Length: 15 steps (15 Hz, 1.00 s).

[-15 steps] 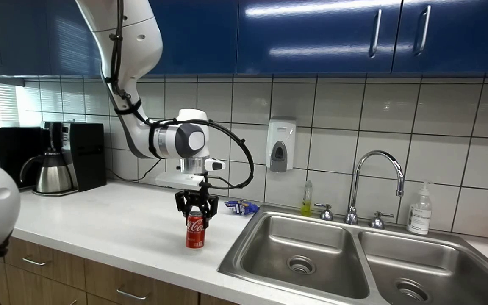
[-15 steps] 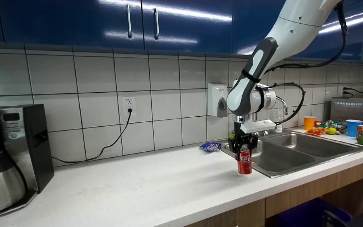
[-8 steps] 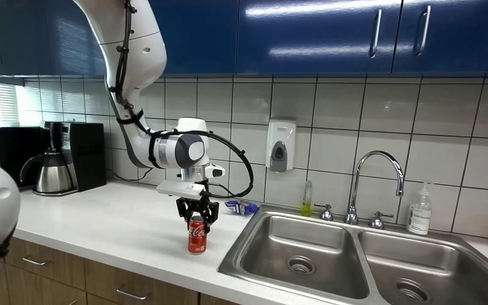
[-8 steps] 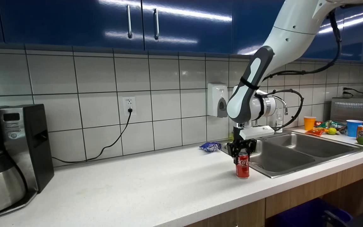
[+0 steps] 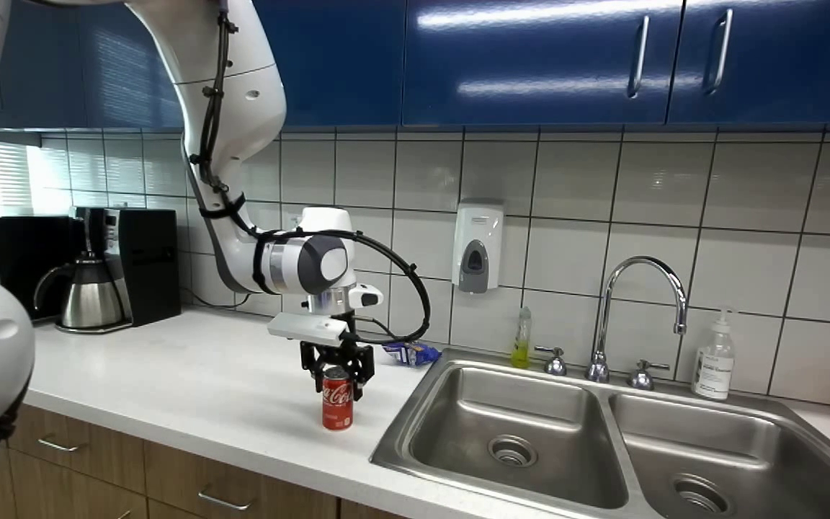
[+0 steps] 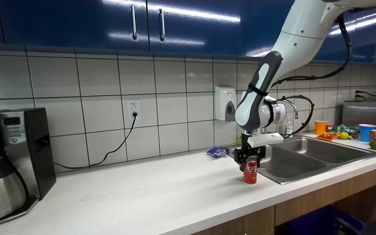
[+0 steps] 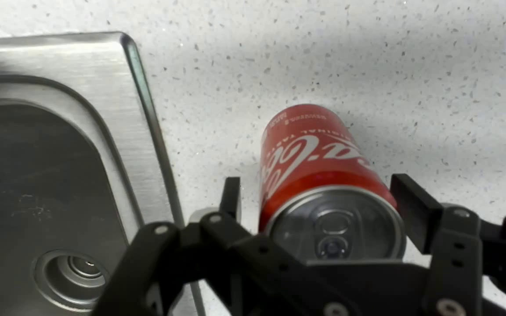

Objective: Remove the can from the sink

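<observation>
Lower than a second ago, the white arm (image 5: 249, 122) reaches in an exterior view from the upper left down over the pale counter (image 5: 199, 382), with the steel sink (image 5: 404, 432) at the lower right. In the wrist view the black gripper (image 7: 319, 193) has its fingers (image 7: 231, 196) parted on either side of the red can (image 7: 314, 149), a gap showing on the can's left; whether the finger on its right touches, I cannot tell. The can, a touch lower too, stands upright on the counter, outside the sink, below the centre of that exterior view.
</observation>
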Available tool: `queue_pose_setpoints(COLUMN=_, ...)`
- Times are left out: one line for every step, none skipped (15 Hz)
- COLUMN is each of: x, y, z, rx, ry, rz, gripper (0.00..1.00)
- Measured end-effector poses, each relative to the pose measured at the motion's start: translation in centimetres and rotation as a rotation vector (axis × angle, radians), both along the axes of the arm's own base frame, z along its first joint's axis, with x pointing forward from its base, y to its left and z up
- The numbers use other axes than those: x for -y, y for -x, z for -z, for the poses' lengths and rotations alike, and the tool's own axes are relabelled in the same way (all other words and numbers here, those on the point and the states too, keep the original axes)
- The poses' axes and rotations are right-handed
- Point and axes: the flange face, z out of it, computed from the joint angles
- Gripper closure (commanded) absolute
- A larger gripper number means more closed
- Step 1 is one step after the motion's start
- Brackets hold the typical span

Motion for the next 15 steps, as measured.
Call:
queue_pose_setpoints(x=0.0, y=0.0, z=0.2, rx=-0.003, ry=0.0, rz=0.0, gripper=0.0)
queue_pose_setpoints(x=0.0, y=0.0, z=0.2, rx=-0.004, ry=0.0, rz=0.0, gripper=0.0)
queue_pose_setpoints(x=0.0, y=0.0, z=0.2, rx=-0.003, ry=0.0, rz=0.0, gripper=0.0)
queue_pose_setpoints(x=-0.1, y=-0.1, z=0.0, rx=0.0, ry=0.0, rz=-0.001, gripper=0.0)
queue_pose_setpoints(x=-0.1, y=-0.1, z=-0.3, rx=0.006, ry=0.0, rz=-0.002, gripper=0.0)
queue_pose_setpoints(x=-0.2, y=-0.2, z=-0.7, rx=0.015, ry=0.0, rz=-0.004, gripper=0.0)
queue_pose_setpoints(x=-0.3, y=-0.3, z=-1.2, rx=0.024, ry=0.0, rz=-0.007, gripper=0.0)
queue_pose_setpoints(x=-0.5, y=-0.4, z=-1.8, rx=0.035, ry=0.0, rz=-0.009, gripper=0.0)
queue_pose_setpoints(x=-0.6, y=-0.5, z=-2.5, rx=0.047, ry=0.0, rz=-0.011, gripper=0.0)
queue_pose_setpoints(x=-0.7, y=-0.6, z=-3.1, rx=0.058, ry=0.0, rz=-0.013, gripper=0.0)
queue_pose_setpoints(x=-0.7, y=-0.6, z=-3.7, rx=0.067, ry=0.0, rz=-0.013, gripper=0.0)
queue_pose_setpoints(x=-0.7, y=-0.6, z=-4.2, rx=0.073, ry=0.0, rz=-0.014, gripper=0.0)
queue_pose_setpoints(x=-0.7, y=-0.5, z=-4.7, rx=0.076, ry=0.001, rz=-0.015, gripper=0.0)
queue_pose_setpoints(x=-0.7, y=-0.4, z=-5.1, rx=0.077, ry=0.001, rz=-0.015, gripper=0.0)
queue_pose_setpoints(x=-0.7, y=-0.2, z=-5.4, rx=0.072, ry=0.001, rz=-0.016, gripper=0.0)
